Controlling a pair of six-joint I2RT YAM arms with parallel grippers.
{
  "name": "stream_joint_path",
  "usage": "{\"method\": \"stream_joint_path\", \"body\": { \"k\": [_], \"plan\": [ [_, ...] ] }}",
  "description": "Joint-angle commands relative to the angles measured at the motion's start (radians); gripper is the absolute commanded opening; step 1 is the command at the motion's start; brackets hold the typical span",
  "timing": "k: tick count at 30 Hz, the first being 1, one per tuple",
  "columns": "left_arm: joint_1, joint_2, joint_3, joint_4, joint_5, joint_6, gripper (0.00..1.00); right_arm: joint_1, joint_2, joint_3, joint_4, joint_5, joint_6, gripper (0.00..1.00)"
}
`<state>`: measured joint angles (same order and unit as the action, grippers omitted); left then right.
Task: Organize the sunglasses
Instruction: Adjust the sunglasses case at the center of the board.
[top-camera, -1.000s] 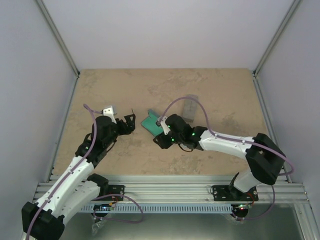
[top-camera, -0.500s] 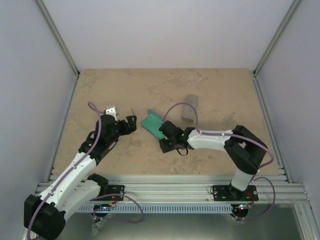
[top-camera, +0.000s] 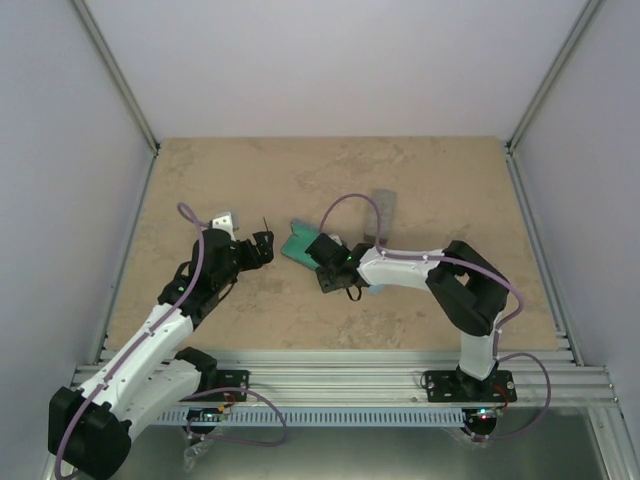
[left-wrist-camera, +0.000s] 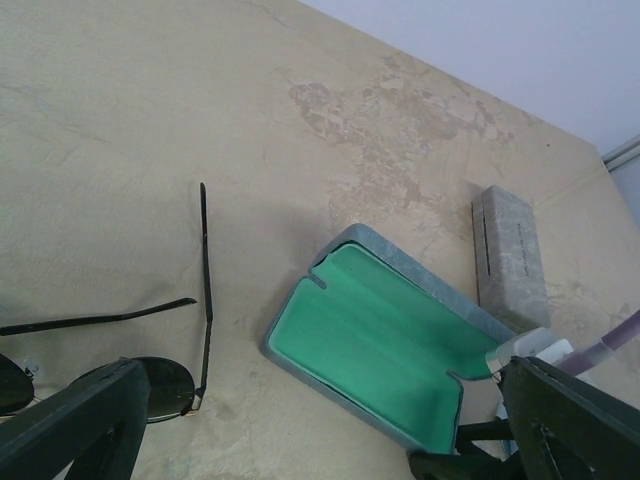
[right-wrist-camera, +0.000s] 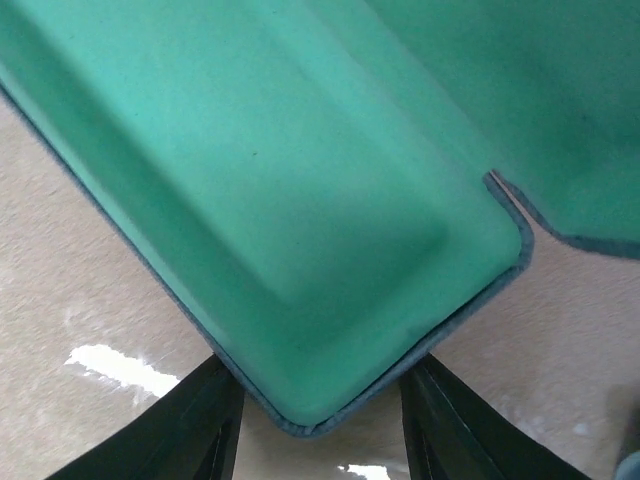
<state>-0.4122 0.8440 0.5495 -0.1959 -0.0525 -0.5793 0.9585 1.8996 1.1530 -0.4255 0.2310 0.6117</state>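
The sunglasses (left-wrist-camera: 150, 388) with black oval lenses and thin dark arms lie unfolded on the table by my left finger. In the top view only one of the sunglasses' thin arms (top-camera: 266, 223) shows, beside my left gripper (top-camera: 262, 246). My left gripper (left-wrist-camera: 325, 385) stands open and holds nothing. To its right lies an open blue-grey case (left-wrist-camera: 385, 335) with green lining (top-camera: 298, 246). My right gripper (top-camera: 318, 256) is at the case's near end. In the right wrist view my right gripper (right-wrist-camera: 320, 378) is part open at a corner of the case (right-wrist-camera: 300, 230), one finger against each side.
A closed grey case (top-camera: 380, 211) lies behind the open one, also seen as the grey case (left-wrist-camera: 510, 255) in the left wrist view. Grey walls stand on three sides of the table, with metal posts at the back corners. The arm bases sit on a rail at the near edge.
My right arm has folded at the elbow and carried its gripper down to the open case's corner, where the jaws have narrowed. My left arm has shifted slightly and stays open.
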Motion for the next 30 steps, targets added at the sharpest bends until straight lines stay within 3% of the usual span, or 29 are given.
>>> {"method": "stream_joint_path", "body": {
  "k": [1,13,17,23,30],
  "plan": [
    [0.003,-0.009,0.007,0.008,-0.015,0.004,0.99,-0.041,0.023,0.020,-0.026,0.059,-0.018,0.44],
    [0.003,-0.006,0.003,0.008,-0.015,0.004,0.99,-0.090,-0.057,-0.011,0.044,-0.001,-0.078,0.44],
    [0.003,-0.007,0.003,0.011,-0.018,0.003,0.99,-0.089,-0.173,-0.092,0.035,0.027,-0.029,0.43],
    [0.003,0.004,0.002,0.033,-0.014,0.002,0.99,-0.090,-0.280,-0.203,-0.091,0.122,0.098,0.29],
    [0.003,0.029,0.005,0.047,0.008,0.001,0.99,-0.092,-0.287,-0.233,-0.084,0.088,0.128,0.31]
  ]
}}
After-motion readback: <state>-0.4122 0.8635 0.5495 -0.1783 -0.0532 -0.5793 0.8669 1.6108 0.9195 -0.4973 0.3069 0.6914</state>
